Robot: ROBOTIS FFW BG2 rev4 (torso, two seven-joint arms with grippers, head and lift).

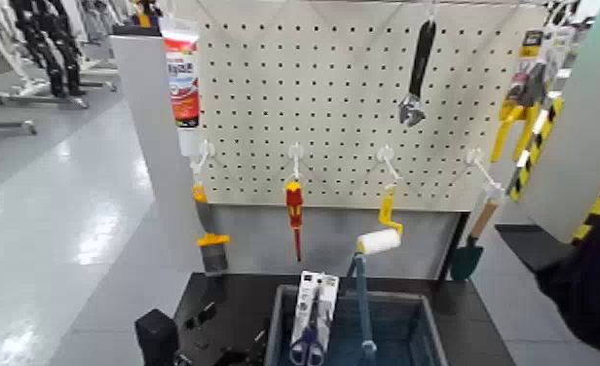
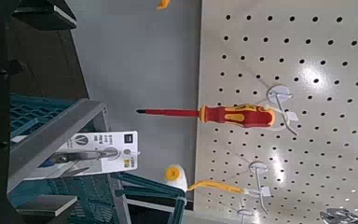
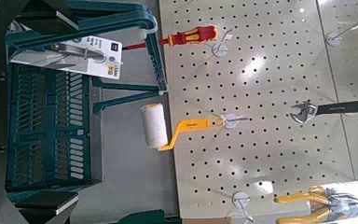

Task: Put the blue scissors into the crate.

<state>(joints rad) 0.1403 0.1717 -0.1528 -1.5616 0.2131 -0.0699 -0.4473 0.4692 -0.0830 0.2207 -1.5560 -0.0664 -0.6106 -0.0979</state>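
Nearest the left wrist camera, our left gripper (image 2: pixel 51 112) stands wide open, holding nothing. To its right, the blue scissors (image 1: pixel 308 341) on their white card sit in the crate (image 1: pixel 432 326), handles low inside, the card's top tilted up past the far rim. The crate's handle (image 1: pixel 363 302) rises beside the card, farther from that gripper. Beyond the crate, ahead of the gripper, the screwdriver (image 1: pixel 295 207), paint roller (image 1: pixel 379 239) and brush (image 1: pixel 211 245) hang from the pegboard (image 1: pixel 294 97). Our right gripper (image 3: pixel 48 109), parked on the crate's other side, is also open and empty.

We judge the step in hand to be the finish of the placing: the scissors look released. Next, we should draw the left gripper back without brushing the card, which could tip, and check that it rests securely.
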